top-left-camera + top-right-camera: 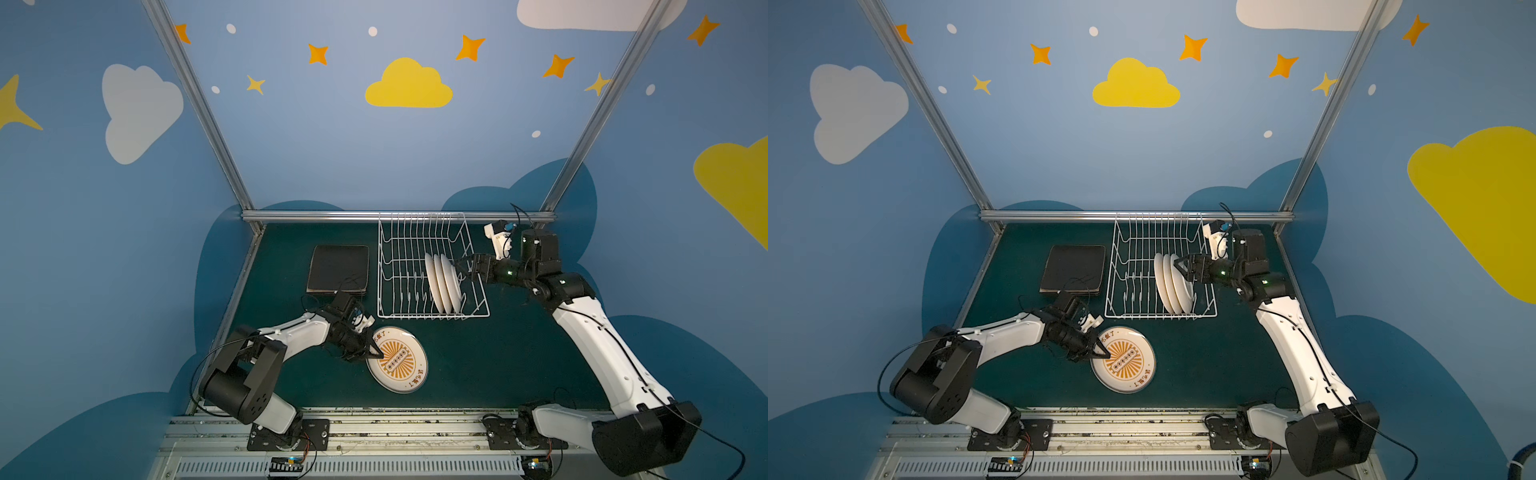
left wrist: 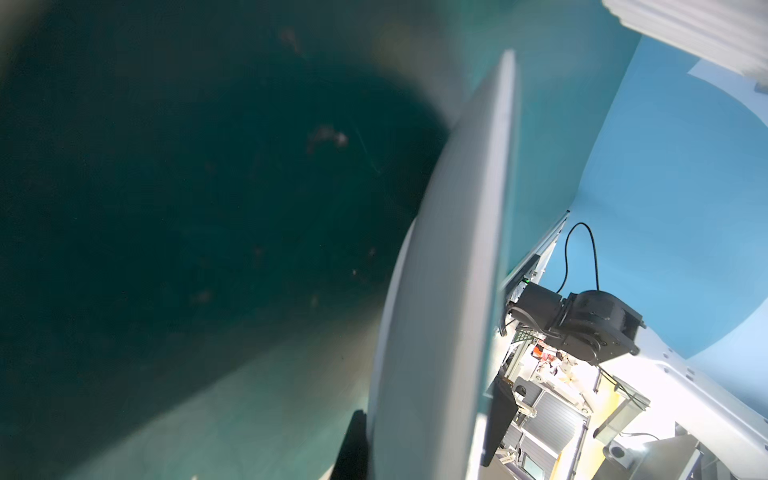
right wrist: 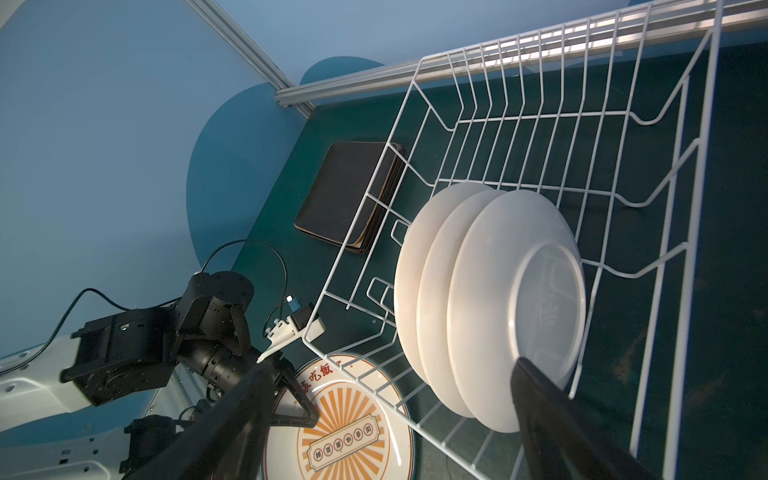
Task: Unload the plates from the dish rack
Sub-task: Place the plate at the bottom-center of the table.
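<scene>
White wire dish rack (image 1: 379,270) at the back of the dark green worktop (image 1: 519,357), rear rim against the aluminium frame rail (image 1: 311,216).

Three round white plates (image 1: 443,282) stand on edge between the prongs in the rack's right half. They are close-packed, with their backs turned toward the right arm.

A fourth round one, the printed plate (image 1: 401,361) with an orange sunburst, is face up on the worktop just in front of the rack's left half.

Black rounded-square plates (image 1: 338,268) lie flat in a stack just left of the rack. Both top views show a narrow gap between stack and rack.

Left pincer (image 1: 378,355): clamped on the printed plate's left rim. The left wrist view shows that rim edge-on between the black fingers (image 2: 353,444). Cannot tell whether the rim is off the worktop.

Right pincer (image 1: 459,269): jaws wide apart at the rack's sloped right wall, beside the nearest white plate and holding nothing. In the right wrist view one finger overlaps that plate's rim; contact cannot be told. The other two plates stand directly behind it, and rack wires run close around.
</scene>
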You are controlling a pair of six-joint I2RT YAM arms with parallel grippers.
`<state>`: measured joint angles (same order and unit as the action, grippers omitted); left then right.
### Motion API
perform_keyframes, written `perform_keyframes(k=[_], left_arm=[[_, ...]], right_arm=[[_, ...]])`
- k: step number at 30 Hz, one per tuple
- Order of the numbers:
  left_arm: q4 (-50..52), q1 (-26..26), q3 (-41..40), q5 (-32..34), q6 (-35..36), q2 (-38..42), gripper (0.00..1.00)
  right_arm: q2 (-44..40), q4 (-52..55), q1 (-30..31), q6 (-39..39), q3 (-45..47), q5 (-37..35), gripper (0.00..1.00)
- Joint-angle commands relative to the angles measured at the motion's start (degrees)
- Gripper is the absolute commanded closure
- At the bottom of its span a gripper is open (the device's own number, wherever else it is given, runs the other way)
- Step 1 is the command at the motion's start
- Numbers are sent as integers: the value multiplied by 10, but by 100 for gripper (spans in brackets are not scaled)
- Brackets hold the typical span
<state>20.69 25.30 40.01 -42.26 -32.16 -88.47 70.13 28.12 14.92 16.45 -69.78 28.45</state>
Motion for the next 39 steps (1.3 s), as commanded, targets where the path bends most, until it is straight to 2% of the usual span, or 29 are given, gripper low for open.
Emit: perform_keyframes(k=[1,15,20,24,30,35,39], left_arm=[[-34,1,-9,-12,6,-15,86],[-28,-26,9,12,17,-51,62],[-2,-32,37,21,32,-67,44],[22,-42,61,42,45,-77,42],[40,-55,79,53,55,-80,25],[64,-61,92,82,66,-70,20],[107,-66,111,119,80,-54,10]], right_arm=[[-6,4,-2,-5,-4,-5,11],[-3,6,-2,1,-6,-10,11],[3,2,-2,4,-9,-7,11],[2,1,-2,6,-7,-8,11],[2,9,-2,4,-7,-13,11],[3,12,-1,10,-9,-16,11],[3,8,0,13,-8,-17,11]])
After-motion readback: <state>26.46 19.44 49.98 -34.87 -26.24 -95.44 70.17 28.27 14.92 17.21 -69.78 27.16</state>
